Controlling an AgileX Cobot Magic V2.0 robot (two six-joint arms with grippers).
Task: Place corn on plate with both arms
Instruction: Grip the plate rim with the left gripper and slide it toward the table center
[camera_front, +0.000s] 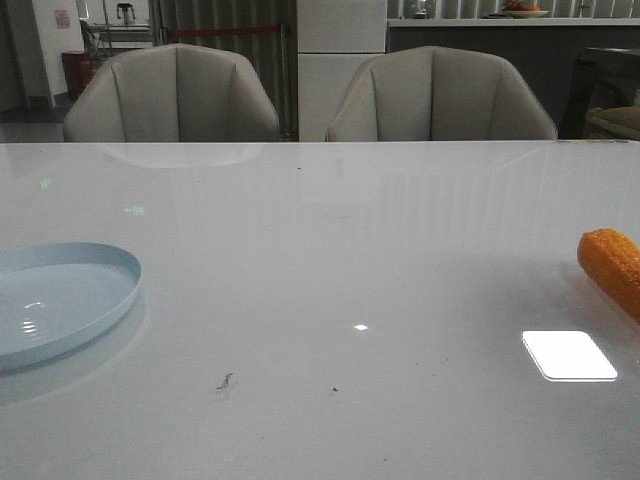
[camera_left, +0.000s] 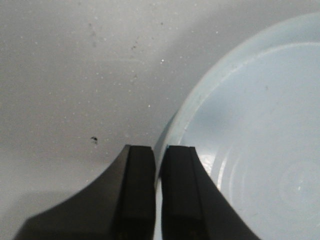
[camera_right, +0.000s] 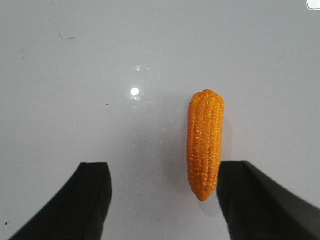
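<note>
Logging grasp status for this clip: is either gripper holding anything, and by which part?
Nothing is held. The right gripper is open, the corn lying loose on the table between its fingers. The left gripper is closing, empty, at the plate rim.

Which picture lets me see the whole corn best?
The right wrist view. There the whole corn lies on the table, tip to blunt end, kernel rows clear, between the open right end effector fingers, nearer one finger. The front view catches only its end at the right edge. The left wrist view shows none, only the plate.
</note>
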